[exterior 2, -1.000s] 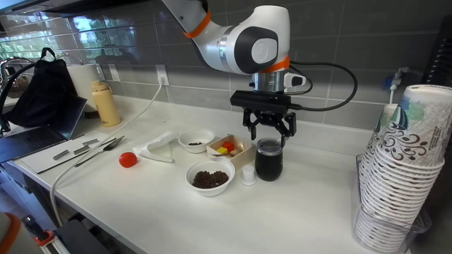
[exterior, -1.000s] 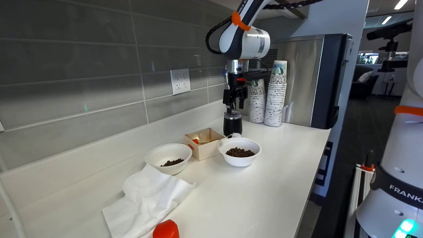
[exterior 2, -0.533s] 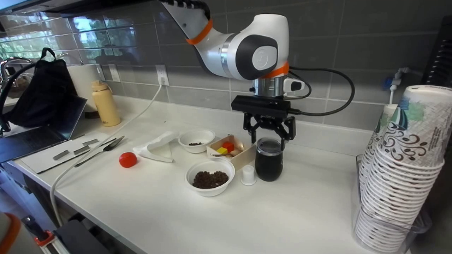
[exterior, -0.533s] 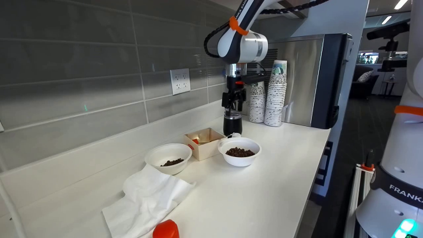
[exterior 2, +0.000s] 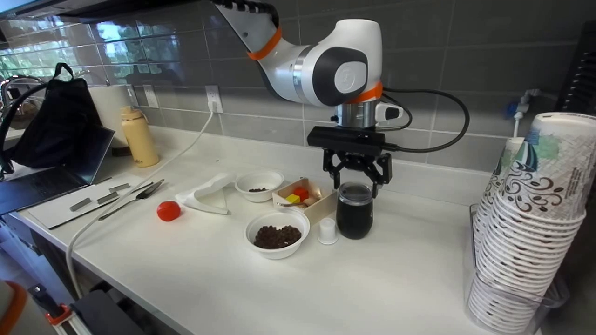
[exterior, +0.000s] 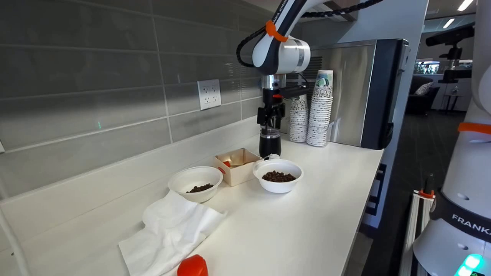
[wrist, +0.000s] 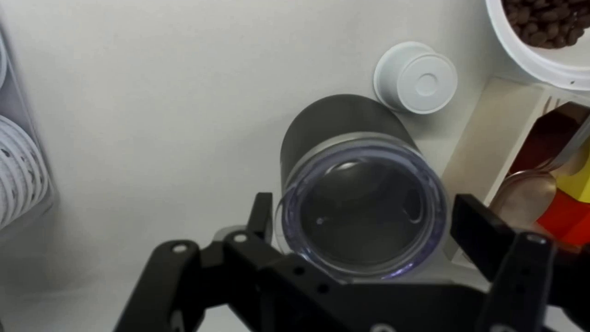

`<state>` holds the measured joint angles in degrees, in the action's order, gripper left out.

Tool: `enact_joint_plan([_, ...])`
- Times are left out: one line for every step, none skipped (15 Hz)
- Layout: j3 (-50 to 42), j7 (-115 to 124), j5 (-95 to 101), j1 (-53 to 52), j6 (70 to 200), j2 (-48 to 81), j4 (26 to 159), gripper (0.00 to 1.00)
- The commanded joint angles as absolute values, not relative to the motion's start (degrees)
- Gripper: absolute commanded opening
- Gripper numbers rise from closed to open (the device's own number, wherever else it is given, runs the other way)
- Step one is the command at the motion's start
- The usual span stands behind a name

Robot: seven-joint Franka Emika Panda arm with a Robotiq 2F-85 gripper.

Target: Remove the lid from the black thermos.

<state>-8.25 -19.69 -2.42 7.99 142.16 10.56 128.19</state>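
Apparently alignment is the step in hand, as the fingers [wrist: 479,230] stand spread either side of the clear-rimmed lid [wrist: 362,210], the black thermos [exterior 2: 355,221] upright below them, and the next move probably calls for squeezing that lid evenly before lifting.

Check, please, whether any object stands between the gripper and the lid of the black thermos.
Nothing visible does: the open gripper straddles the lid. The beige box and white pod stand only beside the black thermos.
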Motion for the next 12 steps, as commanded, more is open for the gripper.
enact_joint_plan([-7.5, -20.1, -1.2, 9.0, 143.0, 11.3, 127.2, 0.68])
enact_joint_plan([-7.5, -20.2, -1.2, 9.0, 143.0, 11.3, 127.2, 0.65])
enact_joint_plan([-7.4, -20.3, -1.2, 9.1, 143.0, 11.3, 127.2, 0.65])
enact_joint_plan([-7.4, -20.3, -1.1, 9.1, 143.0, 11.3, 127.2, 0.65])
enact_joint_plan([-7.3, -20.4, -1.1, 9.1, 143.0, 11.3, 127.2, 0.65])
enact_joint_plan([-7.3, -20.5, -1.3, 9.2, 142.8, 11.0, 127.2, 0.65])
enact_joint_plan([-7.2, -20.5, -1.2, 9.1, 142.2, 10.6, 127.3, 0.65])
enact_joint_plan([-7.2, -20.5, -0.8, 9.0, 141.5, 10.0, 127.6, 0.65])
enact_joint_plan([-7.1, -20.9, -0.9, 9.1, 141.2, 9.4, 127.8, 0.65])
enact_joint_plan([-7.1, -21.1, -0.8, 9.0, 140.9, 8.6, 128.2, 0.65])
enact_joint_plan([-7.0, -21.4, -0.9, 9.0, 140.8, 7.9, 128.6, 0.65])
enact_joint_plan([-7.0, -21.5, -0.8, 9.0, 140.7, 6.9, 129.2, 0.65])
